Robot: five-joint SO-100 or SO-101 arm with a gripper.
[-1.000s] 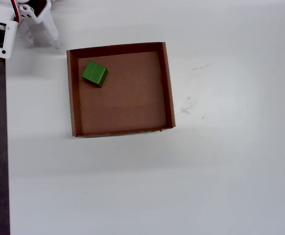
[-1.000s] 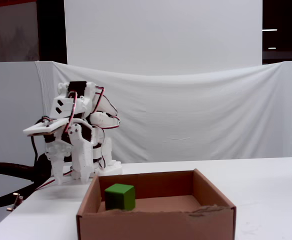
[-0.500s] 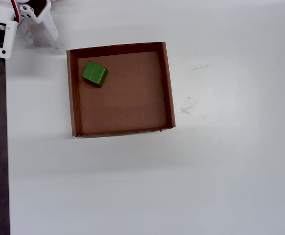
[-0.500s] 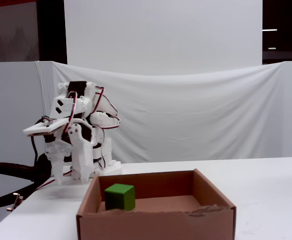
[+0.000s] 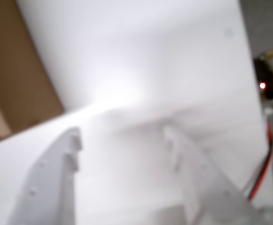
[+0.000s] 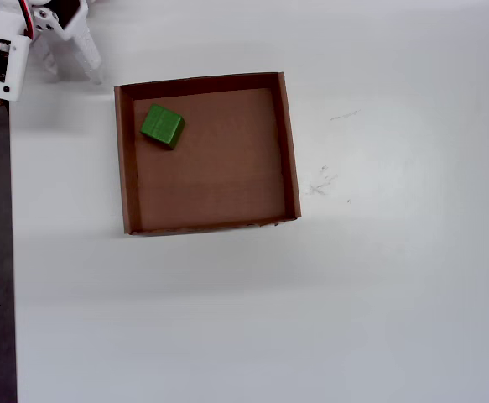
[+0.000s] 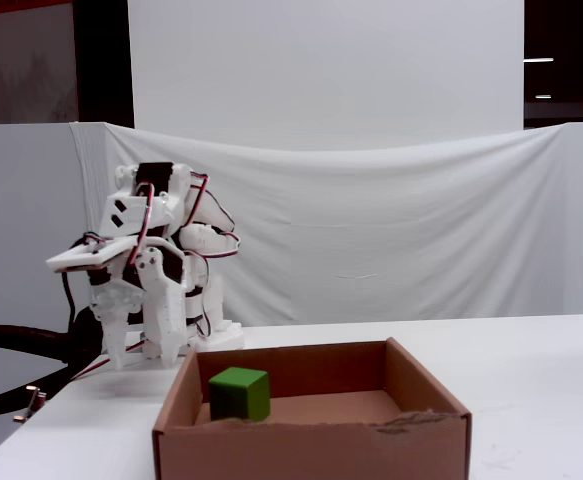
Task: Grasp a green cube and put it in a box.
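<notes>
Inside the box (image 6: 288, 143), toward its ten o'clock corner in the overhead view, the green cube (image 6: 162, 126) is sitting on the flat cardboard bottom, turned slightly askew to the walls and close to the left wall. In the fixed view the green cube (image 7: 239, 393) is showing behind the box's (image 7: 311, 445) front wall, left of centre. The white arm (image 7: 146, 275) is folding up over the white table (image 6: 378, 294) at the overhead view's eleven o'clock, apart from the box. In the wrist view the gripper (image 5: 122, 136) is pointing toward twelve o'clock with its two white fingers (image 5: 56, 178) spread apart, holding nothing; a brown box wall (image 5: 14, 79) is showing at nine o'clock, blurred.
</notes>
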